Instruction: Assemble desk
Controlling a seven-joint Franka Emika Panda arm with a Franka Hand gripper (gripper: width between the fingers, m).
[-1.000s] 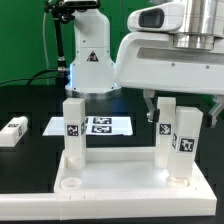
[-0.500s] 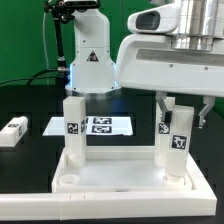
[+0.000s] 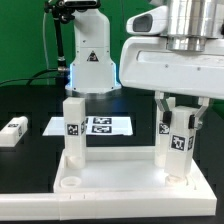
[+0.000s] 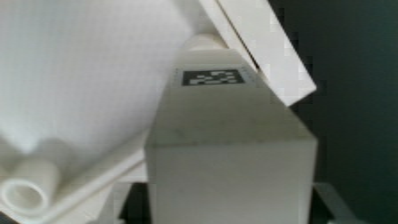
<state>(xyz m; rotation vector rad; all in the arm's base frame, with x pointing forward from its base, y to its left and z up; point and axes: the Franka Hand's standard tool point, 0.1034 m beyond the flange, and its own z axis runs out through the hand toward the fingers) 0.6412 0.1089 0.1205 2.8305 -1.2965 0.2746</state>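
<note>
Matte white plastic panel [image 3: 120,172]

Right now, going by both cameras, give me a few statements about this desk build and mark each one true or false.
1. A loose leg lies on the table, off the desk panel, on the exterior view's left. True.
2. The marker board lies on top of the desk panel. False: it lies flat on the table behind the panel.
3. The jaws are shut on the near leg, which stands upright on the exterior view's right. True.
4. All four legs stand upright on the desk panel. False: the loose leg lies on its side on the table, apart from the panel.
</note>
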